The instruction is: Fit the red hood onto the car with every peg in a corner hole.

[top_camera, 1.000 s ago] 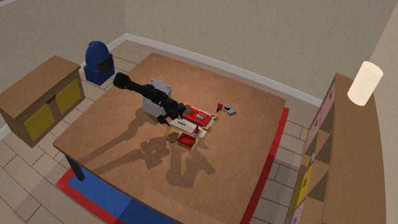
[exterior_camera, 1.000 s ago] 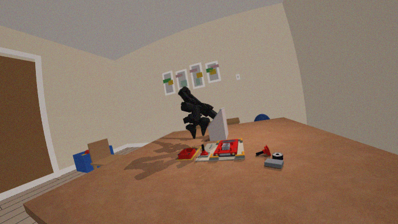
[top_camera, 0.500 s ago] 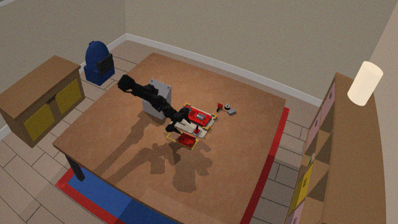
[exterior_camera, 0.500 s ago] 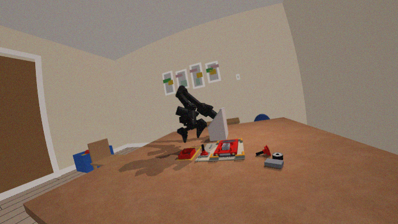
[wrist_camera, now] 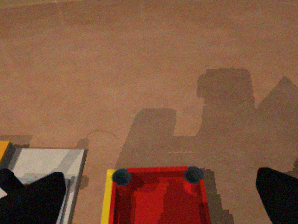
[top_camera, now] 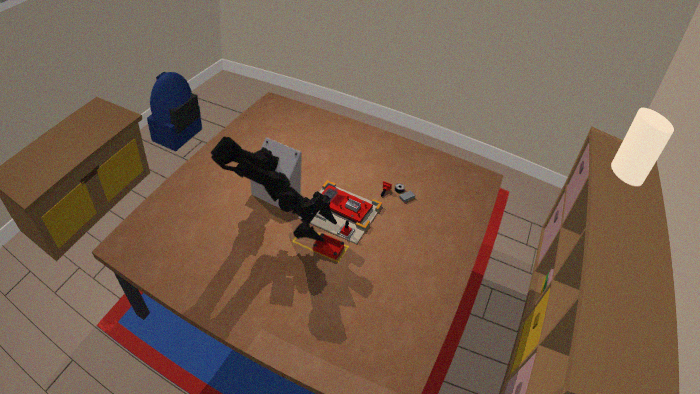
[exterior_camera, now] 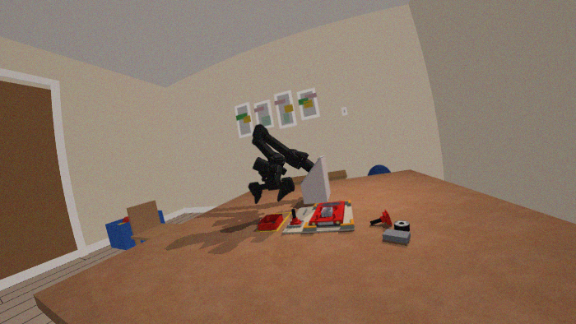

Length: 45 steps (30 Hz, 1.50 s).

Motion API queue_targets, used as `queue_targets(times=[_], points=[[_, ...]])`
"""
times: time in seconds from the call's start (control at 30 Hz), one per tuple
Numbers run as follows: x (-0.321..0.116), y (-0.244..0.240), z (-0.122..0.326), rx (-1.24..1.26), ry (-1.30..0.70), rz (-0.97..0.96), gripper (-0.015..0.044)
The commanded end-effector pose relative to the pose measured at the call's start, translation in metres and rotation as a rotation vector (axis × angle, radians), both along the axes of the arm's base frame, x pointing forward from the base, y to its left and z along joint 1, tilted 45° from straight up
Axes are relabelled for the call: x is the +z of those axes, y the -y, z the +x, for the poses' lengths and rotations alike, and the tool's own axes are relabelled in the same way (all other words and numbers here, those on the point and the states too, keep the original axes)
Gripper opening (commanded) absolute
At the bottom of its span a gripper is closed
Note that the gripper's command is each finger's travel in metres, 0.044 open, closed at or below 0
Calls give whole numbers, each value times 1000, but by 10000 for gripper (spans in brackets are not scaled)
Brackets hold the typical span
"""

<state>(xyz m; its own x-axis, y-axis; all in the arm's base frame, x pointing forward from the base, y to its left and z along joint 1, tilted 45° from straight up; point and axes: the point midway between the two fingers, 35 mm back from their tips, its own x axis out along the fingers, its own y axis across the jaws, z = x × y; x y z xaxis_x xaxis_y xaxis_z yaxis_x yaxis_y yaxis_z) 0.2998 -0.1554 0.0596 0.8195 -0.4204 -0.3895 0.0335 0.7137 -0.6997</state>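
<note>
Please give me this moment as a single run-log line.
phase: approach | end effector: open, empty, above hood | hood: on table beside jig, not gripped | car: in jig, engine in place, no hood on it
</note>
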Motion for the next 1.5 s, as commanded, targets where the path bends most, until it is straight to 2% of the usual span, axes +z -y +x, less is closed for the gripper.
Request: queue_targets(times=[0.0,1.47], points=[[-1,0,-1,13,-4,-12,440],[-20,20,0,13,1,-15,440]])
